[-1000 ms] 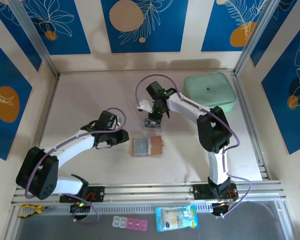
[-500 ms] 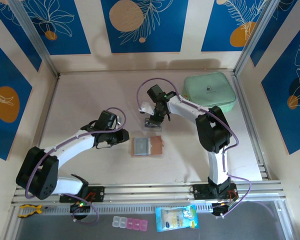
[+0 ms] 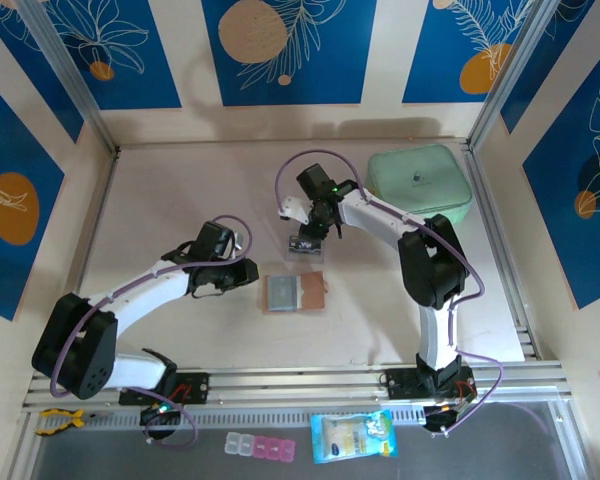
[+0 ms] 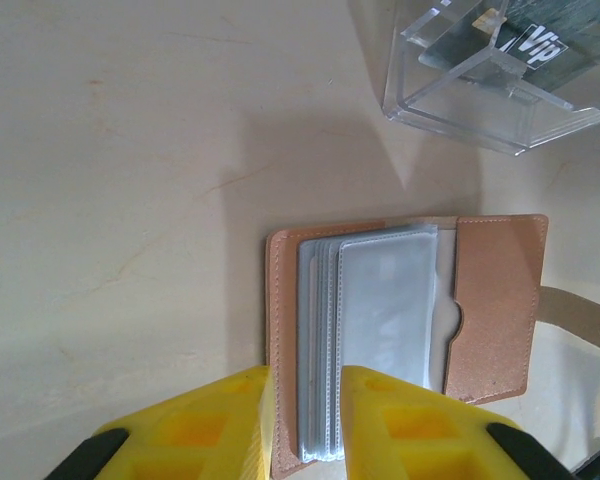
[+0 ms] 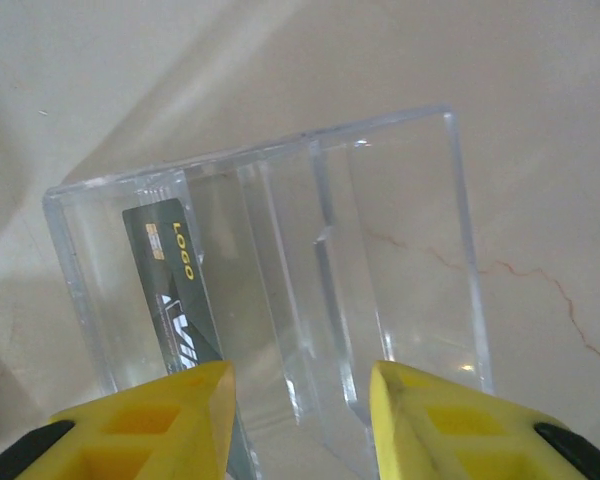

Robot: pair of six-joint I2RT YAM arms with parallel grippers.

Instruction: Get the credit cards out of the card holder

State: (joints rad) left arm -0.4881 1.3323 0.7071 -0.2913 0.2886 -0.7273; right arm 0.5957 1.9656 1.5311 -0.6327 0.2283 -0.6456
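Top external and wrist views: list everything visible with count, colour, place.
card holder: 1, tan, grey pockets, open, table centre
credit card: 1, dark with gold print, inside clear box
clear box: 1, transparent, just beyond card holder
zip case: 1, mint green, far right
pill boxes: 2, clear and pink, near ledge
packet: 1, blue-white, near ledge
table: 1, beige, under everything
left gripper: 1, yellow fingers, open, by card holder
right gripper: 1, yellow fingers, open, over clear box
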